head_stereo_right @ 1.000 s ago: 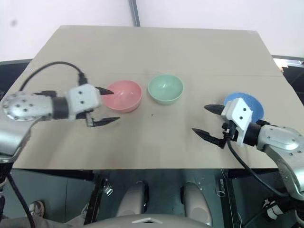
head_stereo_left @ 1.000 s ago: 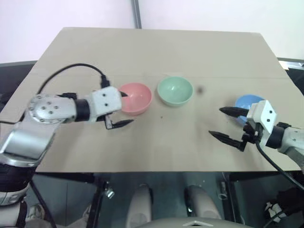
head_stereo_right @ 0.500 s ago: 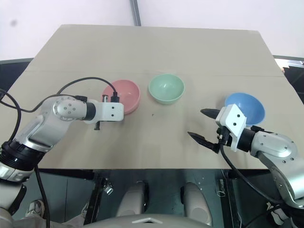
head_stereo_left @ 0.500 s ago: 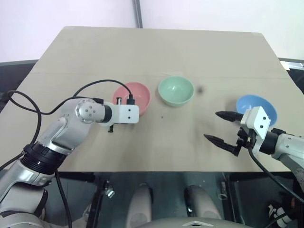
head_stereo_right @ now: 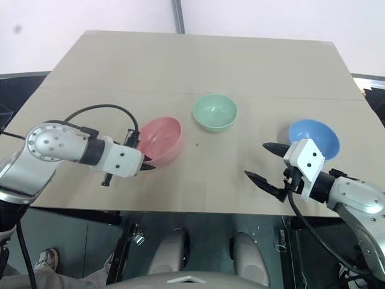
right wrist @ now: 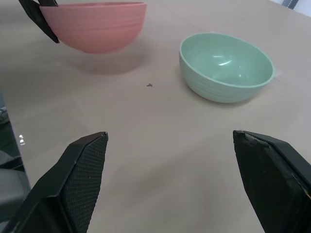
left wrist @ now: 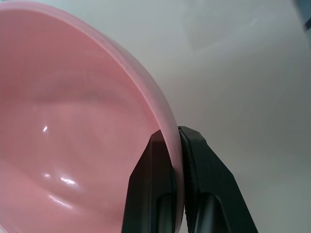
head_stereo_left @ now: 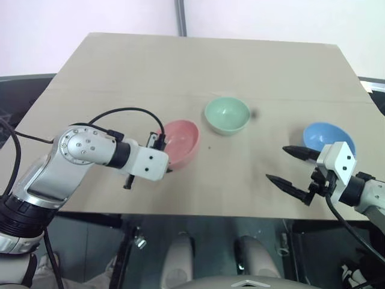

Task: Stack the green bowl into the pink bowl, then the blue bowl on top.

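Since the earlier frame my left gripper (left wrist: 176, 145) has closed on the near rim of the small round salmon-pink plastic bowl (head_stereo_left: 180, 142), one finger inside the wall and one outside, and the bowl now sits tilted and closer to me than before. I judge this a repositioning of the base bowl, not yet stacking. Beyond that hand and to its right, the pale mint-green plastic bowl (head_stereo_left: 227, 114) stands apart on the beige table (head_stereo_left: 204, 66). My right gripper (head_stereo_left: 295, 169) hangs wide apart, empty, with the sky-blue plastic bowl (head_stereo_left: 328, 137) just behind it.
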{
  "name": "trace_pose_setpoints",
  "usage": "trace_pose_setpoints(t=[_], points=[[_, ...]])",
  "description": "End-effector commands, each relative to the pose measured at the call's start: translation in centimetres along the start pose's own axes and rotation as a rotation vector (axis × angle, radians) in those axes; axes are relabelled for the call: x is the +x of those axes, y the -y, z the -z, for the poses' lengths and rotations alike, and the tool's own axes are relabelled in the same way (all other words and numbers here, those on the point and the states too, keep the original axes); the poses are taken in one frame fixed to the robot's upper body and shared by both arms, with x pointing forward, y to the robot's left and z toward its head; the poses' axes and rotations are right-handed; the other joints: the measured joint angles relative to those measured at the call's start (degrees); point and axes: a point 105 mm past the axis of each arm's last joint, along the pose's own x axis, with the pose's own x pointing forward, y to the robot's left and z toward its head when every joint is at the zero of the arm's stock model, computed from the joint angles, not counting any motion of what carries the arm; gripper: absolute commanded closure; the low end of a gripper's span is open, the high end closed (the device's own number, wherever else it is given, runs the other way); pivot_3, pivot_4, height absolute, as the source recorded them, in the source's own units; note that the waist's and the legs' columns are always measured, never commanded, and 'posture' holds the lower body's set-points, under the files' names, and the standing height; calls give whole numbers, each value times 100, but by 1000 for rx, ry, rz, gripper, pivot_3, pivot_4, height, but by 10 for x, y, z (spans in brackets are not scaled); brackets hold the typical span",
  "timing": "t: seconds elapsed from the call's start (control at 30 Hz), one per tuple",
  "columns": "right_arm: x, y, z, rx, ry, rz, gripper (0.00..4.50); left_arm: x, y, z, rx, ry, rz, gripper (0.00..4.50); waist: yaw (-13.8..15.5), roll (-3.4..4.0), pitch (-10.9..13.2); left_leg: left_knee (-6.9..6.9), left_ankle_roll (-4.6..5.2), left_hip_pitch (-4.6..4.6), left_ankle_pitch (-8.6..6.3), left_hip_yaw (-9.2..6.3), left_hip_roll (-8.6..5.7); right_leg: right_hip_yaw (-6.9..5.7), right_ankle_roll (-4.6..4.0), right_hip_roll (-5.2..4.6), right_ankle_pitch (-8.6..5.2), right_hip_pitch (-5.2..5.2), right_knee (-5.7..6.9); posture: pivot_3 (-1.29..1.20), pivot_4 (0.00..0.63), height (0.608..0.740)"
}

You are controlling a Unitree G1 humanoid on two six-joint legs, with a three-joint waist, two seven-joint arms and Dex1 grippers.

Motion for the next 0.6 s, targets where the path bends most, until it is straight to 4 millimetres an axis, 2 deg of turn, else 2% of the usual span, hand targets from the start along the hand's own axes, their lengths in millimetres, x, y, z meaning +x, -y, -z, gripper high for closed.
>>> trace_pose_setpoints(t=[0.03,0.17,0.37,0.53,0.6], points=[[-5,-3,-16,-44,44,23,0,17,-16,-6,88,1,-21,4441,9,0,0,9,0,-1,0,-1,-1,0,0,1,0,-1,7,0,150,740],[-5,-6,-17,-46,40,36,0,40,-28,-3,139,-3,11,4441,-14,-1,0,29,0,0,0,-2,-1,4,0,5,0,-1,31,0,150,740],[-9,-10,-16,-41,26,67,0,47,-36,4,126,-14,48,4441,-81,0,0,31,1,-2,0,-4,-1,7,1,6,0,-3,35,0,150,740],[-7,-7,-14,-63,4,91,0,44,-50,-1,101,11,-19,2023,-79,0,0,35,1,-3,0,-3,-1,8,2,5,-1,-2,36,0,150,740],[-7,-1,-8,-98,-51,150,0,41,-51,-3,104,28,-32,2023,-79,0,0,36,1,-4,0,-4,-1,7,2,5,-1,-2,36,0,150,740]])
